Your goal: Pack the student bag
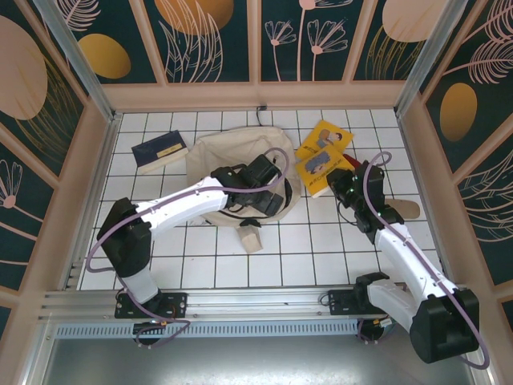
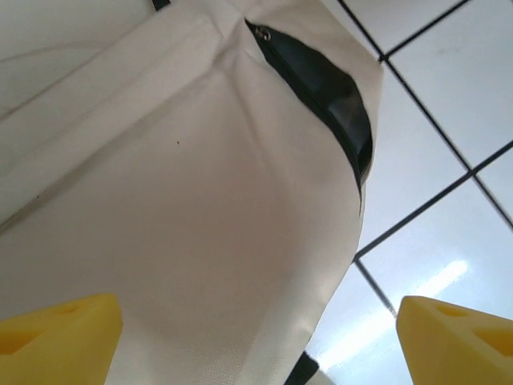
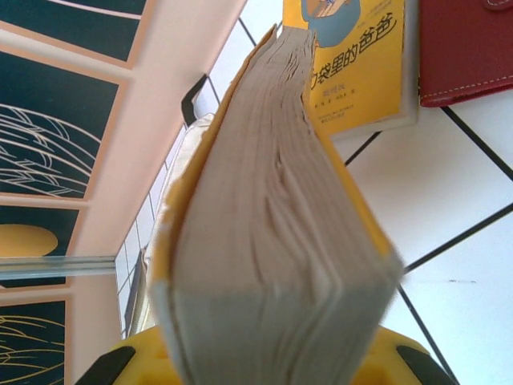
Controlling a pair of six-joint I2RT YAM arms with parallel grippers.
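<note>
Left arm [image 1: 184, 204]: I have it stretched from the table's near edge toward the middle, wrist bent down, left gripper [image 2: 256, 337] with jaws spread wide. Right arm [image 1: 401, 249]: angled up and left toward the yellow books, right gripper [image 3: 264, 365] clamped on a book [image 3: 272, 200].

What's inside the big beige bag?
The bag shows only a dark gap at its open zipper; nothing can be made out in it. From above, the left arm covers much of the opening, so any contents are hidden.

Left tool [image 1: 268, 200] hangs over student bag [image 1: 212, 148]; right tool [image 1: 340, 183] grips yellow book [image 1: 315, 170].
</note>
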